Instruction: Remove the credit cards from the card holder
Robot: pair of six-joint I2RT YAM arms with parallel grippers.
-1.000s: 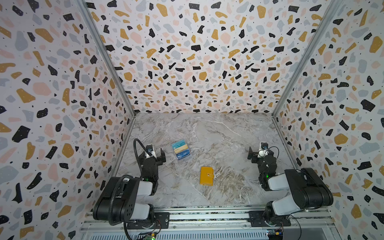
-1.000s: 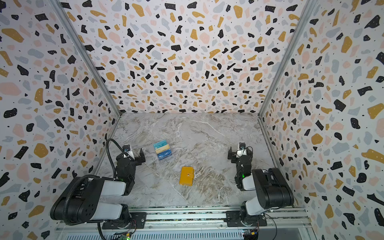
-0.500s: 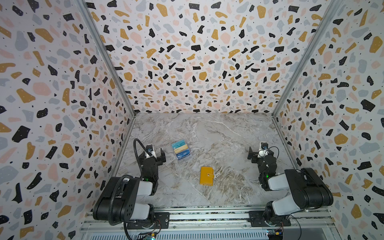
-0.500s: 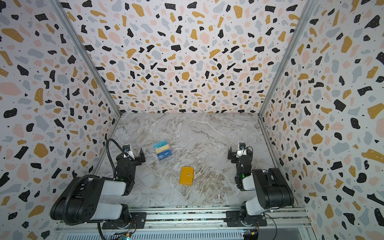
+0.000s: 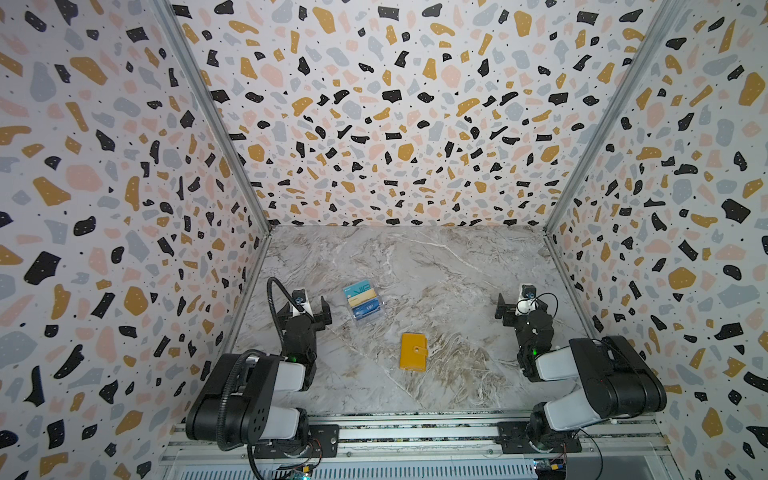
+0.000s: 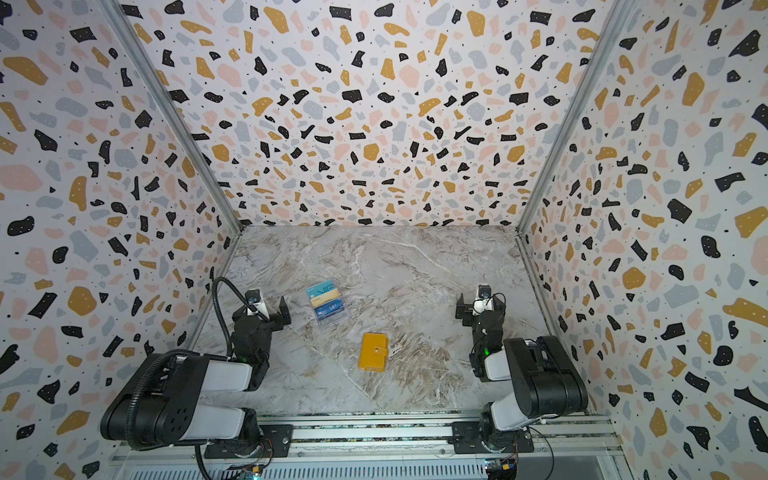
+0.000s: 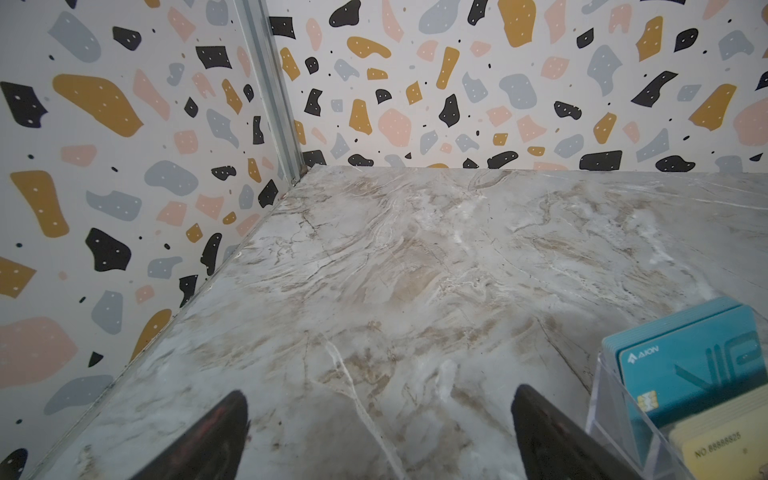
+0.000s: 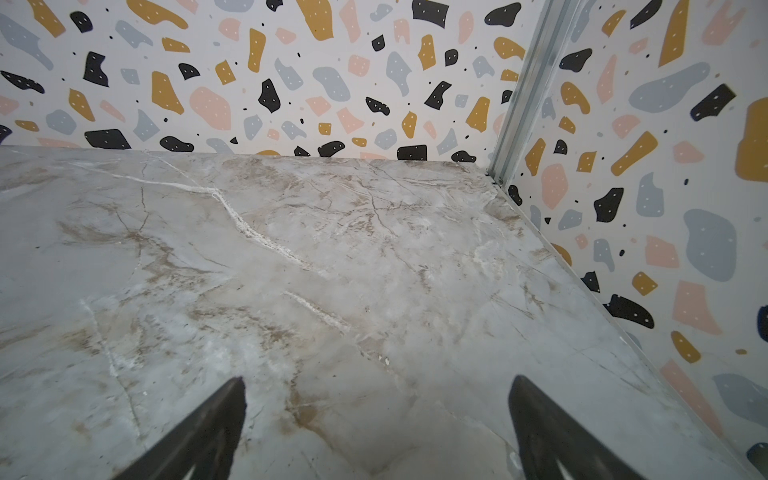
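Note:
The credit cards [image 5: 363, 300] stand in teal, beige and dark blue tiers inside a clear acrylic card holder [image 5: 372, 317] left of the floor's middle; both top views show them [image 6: 326, 302]. In the left wrist view the teal card [image 7: 690, 370] and a beige card [image 7: 723, 444] show behind the holder's clear wall [image 7: 611, 415]. My left gripper [image 5: 308, 306] [image 7: 380, 415] is open and empty, just left of the holder and apart from it. Far to the right my right gripper [image 5: 520, 309] [image 8: 376, 407] is open over bare marble.
A yellow snap wallet [image 5: 412, 351] [image 6: 374, 351] lies shut on the marble floor [image 5: 436, 270], nearer the front than the holder. Terrazzo-patterned walls [image 5: 124, 208] close in the left, right and back. A metal rail [image 5: 415, 432] carries both arm bases along the front.

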